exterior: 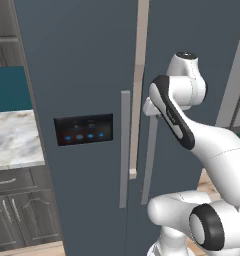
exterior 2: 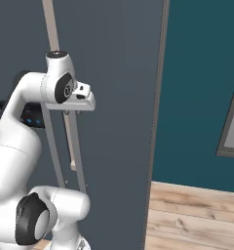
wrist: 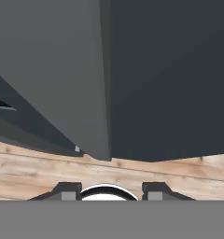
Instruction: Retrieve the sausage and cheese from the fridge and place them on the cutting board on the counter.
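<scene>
The slate blue-grey fridge [exterior: 87, 75] stands right in front of me, both doors looking shut, with a black lit panel [exterior: 84, 129] on the left door. My gripper [wrist: 111, 192] is open at the top of the right door's long grey handle [exterior: 150, 160], its fingertips [wrist: 69, 191] spread wide apart. In the hand view the handle [wrist: 62, 79] runs down toward the wooden floor. From the right base view the hand [exterior 2: 80, 100] sits against the handle [exterior 2: 75, 151]. The sausage and the cheese are hidden; the cutting board is out of view.
The marble counter [exterior: 14, 137] over dark grey cabinets [exterior: 22, 210] lies left of the fridge. A thin tan strip [exterior: 139, 75] runs between the two doors. A teal wall [exterior 2: 202, 88] and wooden floor [exterior 2: 197, 215] lie to the fridge's right.
</scene>
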You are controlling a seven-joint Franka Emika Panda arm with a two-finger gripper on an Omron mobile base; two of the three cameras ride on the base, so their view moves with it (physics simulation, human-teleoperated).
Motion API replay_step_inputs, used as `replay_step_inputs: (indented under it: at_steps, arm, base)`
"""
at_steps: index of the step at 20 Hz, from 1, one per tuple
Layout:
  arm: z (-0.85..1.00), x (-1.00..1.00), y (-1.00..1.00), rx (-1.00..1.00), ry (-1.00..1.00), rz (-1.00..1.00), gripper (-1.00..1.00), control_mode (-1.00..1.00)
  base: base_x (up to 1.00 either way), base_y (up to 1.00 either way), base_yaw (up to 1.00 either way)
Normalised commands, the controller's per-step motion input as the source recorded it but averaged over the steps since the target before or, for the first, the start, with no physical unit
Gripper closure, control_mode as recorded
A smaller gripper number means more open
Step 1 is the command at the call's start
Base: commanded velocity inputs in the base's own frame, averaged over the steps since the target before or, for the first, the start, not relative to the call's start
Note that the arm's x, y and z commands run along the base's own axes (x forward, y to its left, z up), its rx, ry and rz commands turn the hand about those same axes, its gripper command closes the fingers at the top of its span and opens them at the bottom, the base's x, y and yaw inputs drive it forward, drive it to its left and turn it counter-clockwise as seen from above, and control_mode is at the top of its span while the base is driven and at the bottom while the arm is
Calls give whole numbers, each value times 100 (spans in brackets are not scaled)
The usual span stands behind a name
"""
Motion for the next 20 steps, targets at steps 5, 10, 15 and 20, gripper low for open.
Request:
replay_step_inputs:
  at_steps: [5,10,15,20]
  arm:
    - [0,0,0,0,0,0,-100,100]
    - [0,0,0,0,0,0,-100,100]
    - [0,0,0,0,0,0,-100,100]
    - [0,0,0,0,0,0,-100,100]
  base:
    - [0,0,0]
    - [0,0,0]
    - [-6,0,1]
    - [-62,0,17]
